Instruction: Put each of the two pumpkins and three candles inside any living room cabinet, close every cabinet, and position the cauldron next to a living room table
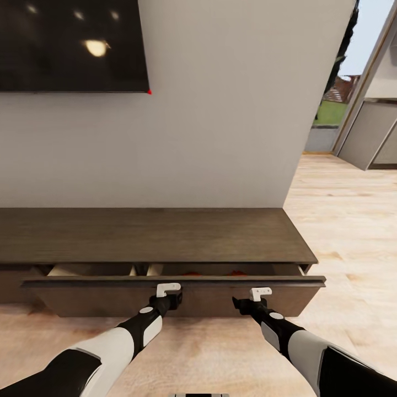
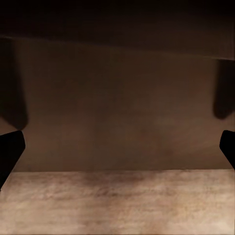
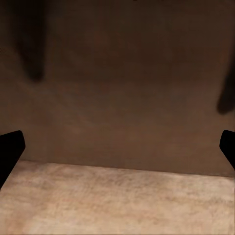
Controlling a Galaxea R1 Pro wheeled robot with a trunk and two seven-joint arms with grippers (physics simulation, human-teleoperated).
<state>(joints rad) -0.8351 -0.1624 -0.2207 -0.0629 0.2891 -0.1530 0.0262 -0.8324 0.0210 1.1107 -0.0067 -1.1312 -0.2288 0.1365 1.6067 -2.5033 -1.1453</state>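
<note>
The long dark-brown cabinet (image 1: 154,234) stands against the wall, and its wide drawer (image 1: 99,300) is pulled out a little. In the gap behind the drawer front, two slivers of orange (image 1: 192,273) show, likely the pumpkins. Pale tan shapes (image 1: 66,269) also lie in the gap; I cannot tell whether they are candles or drawer interior. My left gripper (image 1: 168,298) (image 2: 117,147) and right gripper (image 1: 251,300) (image 3: 117,147) are both open, close against the drawer front with nothing between their fingers.
A dark TV screen (image 1: 71,44) hangs on the white wall above the cabinet. Light wood floor (image 1: 353,231) runs to the right of the cabinet's end, toward a doorway (image 1: 331,110) and grey kitchen units (image 1: 369,138).
</note>
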